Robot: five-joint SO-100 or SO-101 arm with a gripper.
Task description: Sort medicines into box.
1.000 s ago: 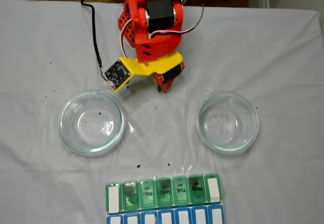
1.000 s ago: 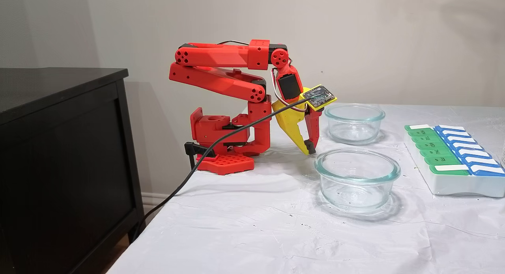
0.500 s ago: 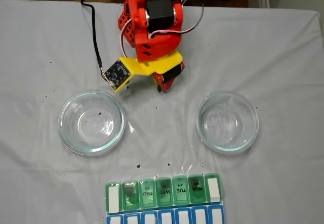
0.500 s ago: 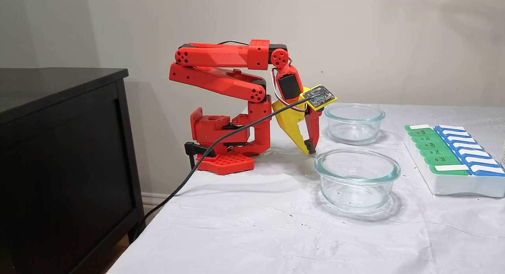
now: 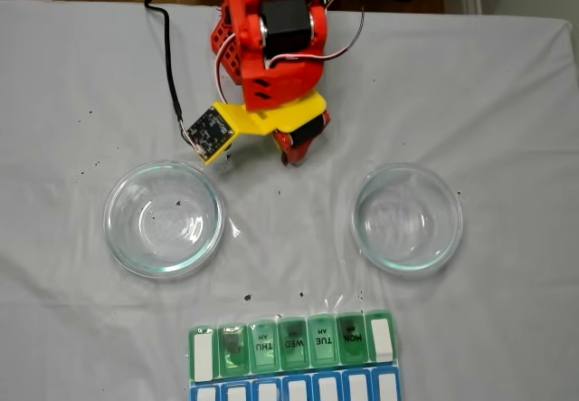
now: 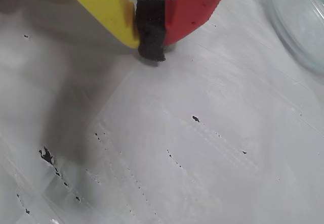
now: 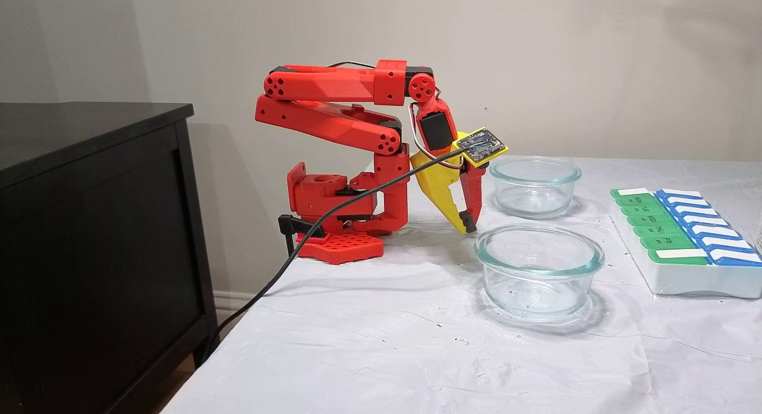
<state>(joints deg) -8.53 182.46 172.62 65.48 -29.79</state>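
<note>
White-covered worktop, beige wall behind. Hand pressed together on own black pad, empty, unmoved over last second, parked near base. Both glass dishes empty. Box at front edge, lids down; medicines too unclear to make out, probably sorted already.

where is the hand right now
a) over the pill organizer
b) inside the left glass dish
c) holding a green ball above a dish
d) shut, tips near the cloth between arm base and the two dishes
d: in the wrist view the hand has its yellow and red fingers pressed together on the black pad, and in a fixed view it sits short of both glass dishes, far from the pill organizer.
</note>
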